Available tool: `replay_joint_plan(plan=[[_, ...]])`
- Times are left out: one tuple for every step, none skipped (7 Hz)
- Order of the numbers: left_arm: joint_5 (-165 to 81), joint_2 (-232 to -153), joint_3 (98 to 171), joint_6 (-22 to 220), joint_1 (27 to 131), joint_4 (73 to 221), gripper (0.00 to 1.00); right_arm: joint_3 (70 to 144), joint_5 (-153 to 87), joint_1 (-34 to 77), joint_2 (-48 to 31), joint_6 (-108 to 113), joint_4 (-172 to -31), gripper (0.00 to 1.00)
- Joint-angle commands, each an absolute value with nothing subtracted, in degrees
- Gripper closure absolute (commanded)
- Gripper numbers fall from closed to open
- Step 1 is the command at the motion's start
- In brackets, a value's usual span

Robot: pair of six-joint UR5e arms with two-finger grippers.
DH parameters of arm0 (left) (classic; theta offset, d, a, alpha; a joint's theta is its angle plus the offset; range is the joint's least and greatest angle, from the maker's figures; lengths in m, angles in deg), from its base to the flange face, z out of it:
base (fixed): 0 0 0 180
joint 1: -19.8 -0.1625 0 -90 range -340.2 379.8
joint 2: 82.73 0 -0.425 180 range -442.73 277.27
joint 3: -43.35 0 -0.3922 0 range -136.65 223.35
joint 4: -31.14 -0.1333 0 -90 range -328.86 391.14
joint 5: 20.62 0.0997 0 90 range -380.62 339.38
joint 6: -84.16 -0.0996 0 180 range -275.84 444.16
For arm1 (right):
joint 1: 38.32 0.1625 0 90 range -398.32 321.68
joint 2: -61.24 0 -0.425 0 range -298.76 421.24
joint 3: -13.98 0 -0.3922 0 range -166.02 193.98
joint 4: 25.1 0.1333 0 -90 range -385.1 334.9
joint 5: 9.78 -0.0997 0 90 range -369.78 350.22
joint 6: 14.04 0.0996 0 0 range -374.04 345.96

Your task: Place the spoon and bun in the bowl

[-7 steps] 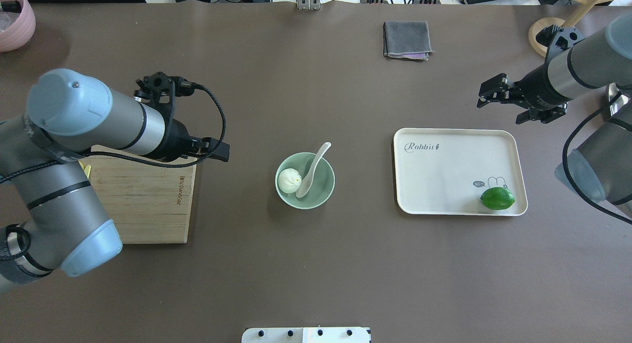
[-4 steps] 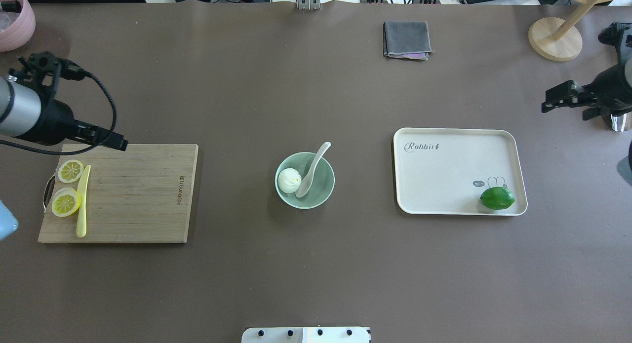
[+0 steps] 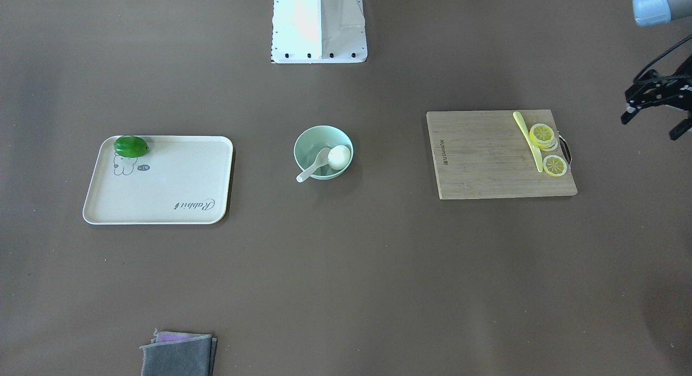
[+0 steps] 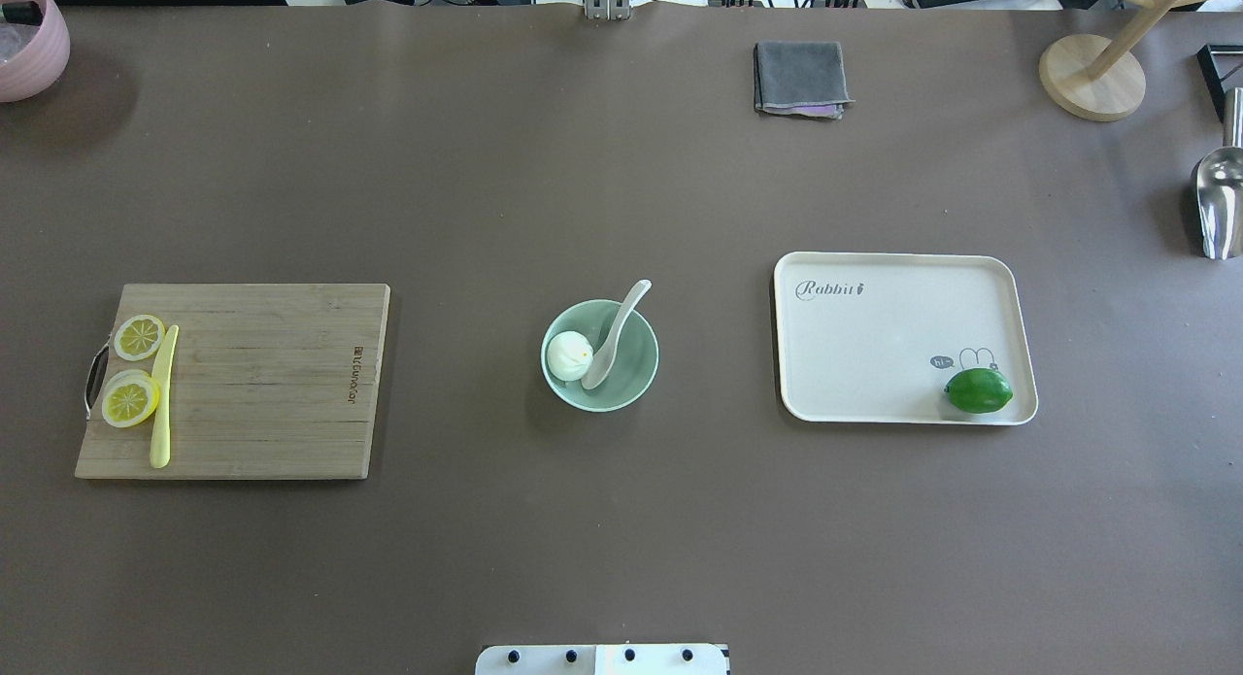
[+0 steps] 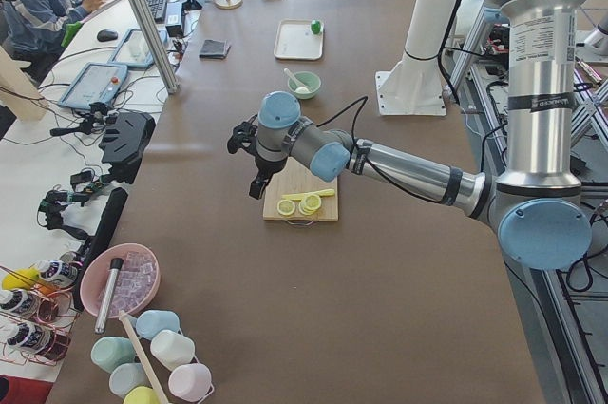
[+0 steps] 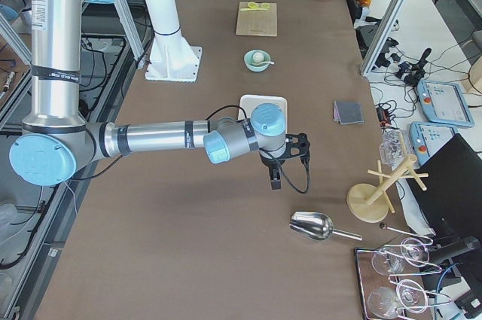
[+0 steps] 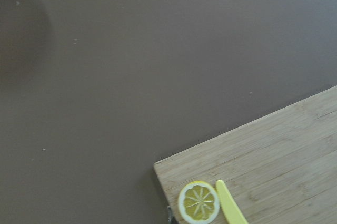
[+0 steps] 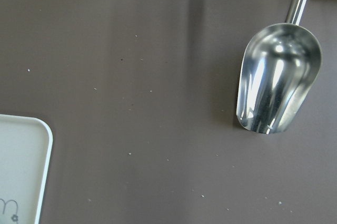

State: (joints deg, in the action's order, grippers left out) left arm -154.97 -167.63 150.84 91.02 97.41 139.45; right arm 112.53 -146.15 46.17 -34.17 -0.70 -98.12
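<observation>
In the centre bowl (image 4: 631,388) lie bun (image 4: 569,354) and spoon (image 4: 612,333) — tray (image 4: 893,335) at right reads "Rabbit". Left gripper (image 5: 256,187), right gripper (image 6: 275,177): wide open

The table top (image 4: 621,539) is a matt brown sheet, the cutting board (image 4: 262,393) bare wood with visible grain, and the folded cloth (image 4: 798,73) soft grey fabric. The spoon (image 4: 614,330) is glossy white, like glazed ceramic, and the pale green bowl (image 4: 626,388) is smooth. The scoop (image 8: 279,76) is mirror-bright polished metal, the tray (image 4: 874,345) smooth matt cream
</observation>
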Motion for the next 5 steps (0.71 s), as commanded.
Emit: replay_joint_plan(plan=[[-155.71,-165.18,145.24,82.06,101.79,139.33,0.02,107.33,-148.56,50.27,-34.3,-11.1,-98.13,0.0],[-155.8,-165.0,142.52,82.22,102.67,139.59,0.02,107.76,-148.82,50.45,-34.13,-11.14,-98.13,0.0],[-155.97,-164.91,140.14,81.88,102.77,140.03,0.02,108.11,-149.08,50.45,-33.43,-10.35,-98.13,0.0],[-155.89,-164.91,140.21,82.13,102.94,140.47,0.02,107.24,-148.83,50.37,-32.46,-10.34,-98.13,0.0],[-155.89,-164.82,140.21,82.22,103.21,140.56,0.02,107.23,-148.91,50.36,-32.37,-10.26,-98.05,0.0]])
